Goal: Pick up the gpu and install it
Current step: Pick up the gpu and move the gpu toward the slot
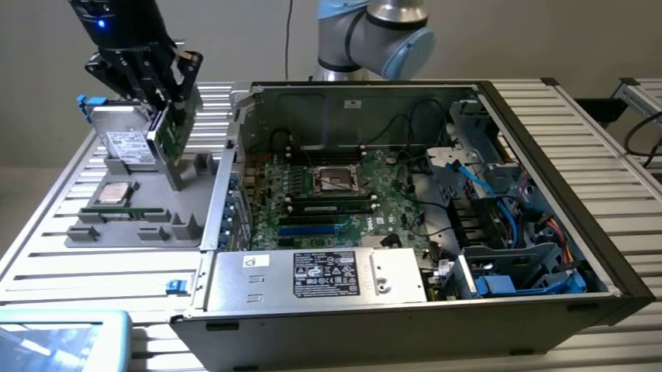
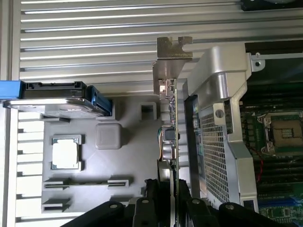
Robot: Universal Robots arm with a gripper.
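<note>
My gripper hangs at the exterior view's upper left, shut on the gpu. The card stands on edge with its green board showing, over the right side of the grey parts holder, close to the open computer case. Whether it still touches the holder is unclear. In the wrist view the gpu runs edge-on out from between my black fingers, its silver bracket at the far end, alongside the case's perforated metal wall.
The holder carries a silver hard drive with a white label and a processor chip. Inside the case lie the green motherboard with its processor socket, cables, and a power supply. A slatted metal table lies underneath.
</note>
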